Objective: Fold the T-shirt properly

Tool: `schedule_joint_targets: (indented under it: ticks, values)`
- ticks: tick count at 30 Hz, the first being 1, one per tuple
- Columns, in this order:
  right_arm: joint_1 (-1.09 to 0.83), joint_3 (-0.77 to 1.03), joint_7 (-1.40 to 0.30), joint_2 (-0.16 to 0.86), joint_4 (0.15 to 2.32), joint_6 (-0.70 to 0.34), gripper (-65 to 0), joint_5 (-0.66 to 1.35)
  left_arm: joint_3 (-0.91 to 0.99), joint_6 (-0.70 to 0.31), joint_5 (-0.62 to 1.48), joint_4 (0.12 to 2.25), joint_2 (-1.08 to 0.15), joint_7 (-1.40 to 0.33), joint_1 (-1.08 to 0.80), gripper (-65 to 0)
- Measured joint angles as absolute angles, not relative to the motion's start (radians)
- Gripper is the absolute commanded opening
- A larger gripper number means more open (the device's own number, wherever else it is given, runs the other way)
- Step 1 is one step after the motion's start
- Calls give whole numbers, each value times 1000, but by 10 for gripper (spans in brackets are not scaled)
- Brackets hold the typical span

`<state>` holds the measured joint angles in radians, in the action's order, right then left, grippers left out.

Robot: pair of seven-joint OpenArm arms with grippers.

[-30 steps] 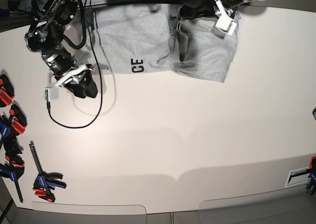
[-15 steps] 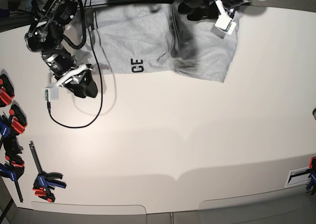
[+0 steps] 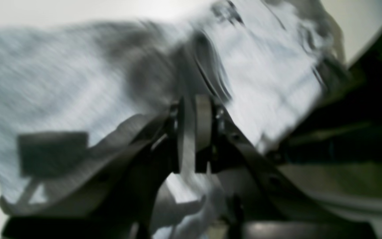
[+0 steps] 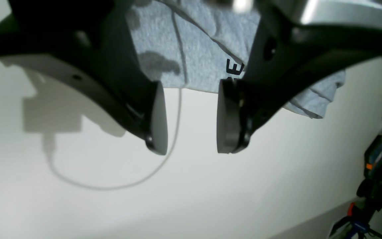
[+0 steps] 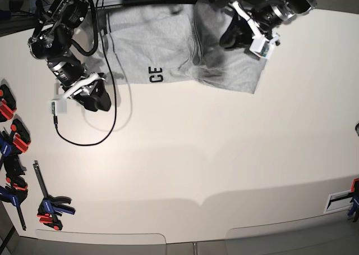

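The light grey T-shirt (image 5: 162, 36) lies partly folded at the table's far edge, with black letters "CE" (image 5: 156, 74) on its near hem. My left gripper (image 5: 233, 39) hangs over the shirt's right half. In the blurred left wrist view its pads stand close together at the left gripper (image 3: 192, 132), with a pale strip of the T-shirt (image 3: 61, 83) showing between them. My right gripper (image 5: 98, 100) hovers over bare table left of the shirt. In the right wrist view the right gripper (image 4: 191, 119) is open and empty, with the T-shirt (image 4: 204, 39) beyond it.
A black cable (image 5: 106, 131) hangs in a loop from the right arm, ending at a small white box (image 5: 58, 105) on its wrist. Red and blue clamps (image 5: 11, 131) line the left edge, with one more clamp (image 5: 53, 207) nearer the front. Another clamp (image 5: 353, 196) sits at the right edge.
The left arm has swung from the far edge down and right over the shirt's right half, and its jaws opened and then closed again. The right arm has not moved.
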<state>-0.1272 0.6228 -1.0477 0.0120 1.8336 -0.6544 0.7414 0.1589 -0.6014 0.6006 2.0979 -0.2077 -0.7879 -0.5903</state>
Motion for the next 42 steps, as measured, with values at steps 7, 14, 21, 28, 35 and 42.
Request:
schedule_joint_targets:
  ticks: [7, 14, 21, 28, 35, 42]
  values:
    - [-127, 623, -1048, 12, 1834, -654, -414, 741, 131, -572, 572, 2021, -208, -779, -589, -616]
    - [-127, 623, -1048, 12, 1834, -655, -414, 743, -27, -571, 571, 1863, -208, -769, -511, -615]
    - [-127, 622, -1055, 11, 1834, -654, -414, 742, -147, -513, 519, 1772, -162, -764, -391, -616]
    - [-128, 622, -1060, 12, 1834, -654, -414, 768, -257, -513, 455, 1756, -73, -763, -355, -615]
    - [-127, 626, -1043, 34, 1834, -655, -414, 760, -292, -524, 493, 1805, -67, -801, -326, -615]
    - [-130, 756, -1084, 163, 1834, -654, -409, 779, -294, -591, 506, 2056, -103, -839, -423, -614]
